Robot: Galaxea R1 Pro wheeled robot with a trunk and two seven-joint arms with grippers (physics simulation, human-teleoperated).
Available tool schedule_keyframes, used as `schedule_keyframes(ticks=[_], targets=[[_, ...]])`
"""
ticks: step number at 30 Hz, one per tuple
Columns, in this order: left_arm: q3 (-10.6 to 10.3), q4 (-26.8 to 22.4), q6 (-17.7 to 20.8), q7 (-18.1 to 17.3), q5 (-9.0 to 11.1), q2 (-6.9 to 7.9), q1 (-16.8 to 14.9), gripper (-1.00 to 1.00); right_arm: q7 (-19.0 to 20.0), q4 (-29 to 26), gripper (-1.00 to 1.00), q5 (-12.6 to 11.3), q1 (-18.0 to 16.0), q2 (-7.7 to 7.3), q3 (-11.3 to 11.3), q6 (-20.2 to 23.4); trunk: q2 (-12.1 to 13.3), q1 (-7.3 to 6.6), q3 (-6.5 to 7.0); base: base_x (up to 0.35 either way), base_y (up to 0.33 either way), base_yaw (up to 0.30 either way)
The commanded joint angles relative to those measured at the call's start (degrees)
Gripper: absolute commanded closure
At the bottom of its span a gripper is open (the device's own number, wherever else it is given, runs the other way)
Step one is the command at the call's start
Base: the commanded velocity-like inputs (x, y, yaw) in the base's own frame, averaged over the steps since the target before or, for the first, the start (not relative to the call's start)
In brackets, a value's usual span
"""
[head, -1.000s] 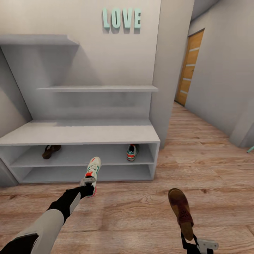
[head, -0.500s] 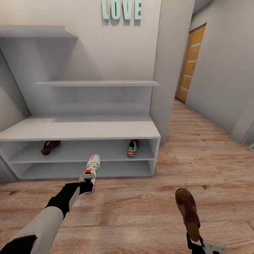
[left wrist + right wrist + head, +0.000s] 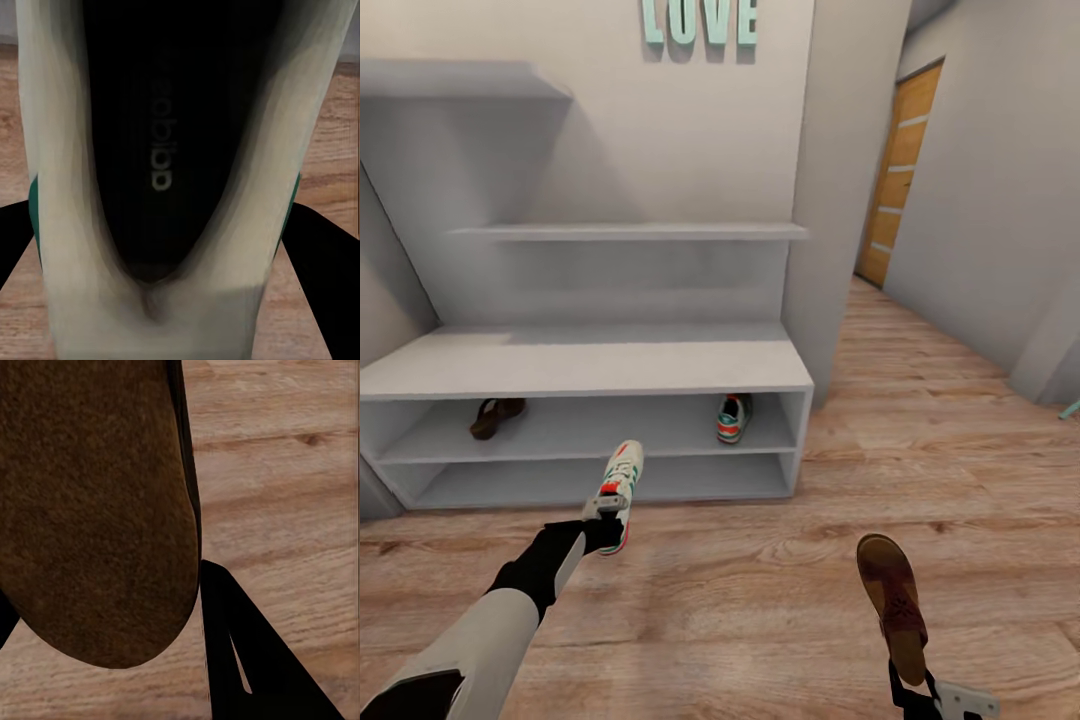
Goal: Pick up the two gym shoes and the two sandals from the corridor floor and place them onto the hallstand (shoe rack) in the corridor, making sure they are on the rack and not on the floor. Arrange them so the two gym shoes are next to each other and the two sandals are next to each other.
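The left tool (image 3: 603, 520) is clamped on the heel of a sneaker (image 3: 618, 482), white with green stripes, a red-orange tongue patch and a teal-edged sole. The shoe points toe-first at the rack (image 3: 590, 365), held above the floor (image 3: 760, 590) just in front of the rack's lower shelf slots. In the left wrist view the sneaker (image 3: 157, 150) shows its dark inside with faint lettering, and the black fingers (image 3: 322, 262) press on both of its sides. The left arm reaches forward from the lower left, forearm straight, wrist in line with the shoe.

The right tool (image 3: 915, 690) is closed on the heel end of a sandal (image 3: 892, 595), brown leather with a darker strap, standing toe-up over the floor, well to the right of the rack and nearer the robot. In the right wrist view the sandal (image 3: 90, 510) shows a rough brown surface, with one black finger (image 3: 240, 660) beside its rim.

In the rack's upper slot a second sneaker (image 3: 732, 418) sits near the right end, heel outward, and a second sandal (image 3: 495, 415) lies near the left end. They are well apart. Above the rack, teal letters (image 3: 700, 20) hang on the wall. A wooden door (image 3: 895, 170) stands down the corridor to the rack's right.
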Motion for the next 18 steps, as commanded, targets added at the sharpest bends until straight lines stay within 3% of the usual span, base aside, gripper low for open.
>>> schedule_keyframes(ticks=[1, 9, 18], targets=[[0.42, -0.11, 0.33, -0.47, -0.43, -0.04, -0.01, 1.0, 0.47, 0.05, 1.0, 0.23, -0.06, 0.04, -0.49, -0.13, -0.02, 0.01, -0.05, 0.263, 0.0, -0.207], [0.4, -0.11, 0.29, -0.47, -0.4, -0.4, -0.01, 1.0, 0.48, 0.05, 1.0, 0.22, -0.06, 0.04, -0.48, -0.13, -0.02, 0.01, -0.06, 0.313, 0.0, -0.248], [0.4, -0.11, 0.03, -0.47, -0.42, -0.39, 0.1, 1.0, 0.44, -0.01, 1.0, 0.22, -0.06, 0.04, -0.48, -0.13, -0.02, 0.01, -0.06, 0.275, 0.0, -0.024]])
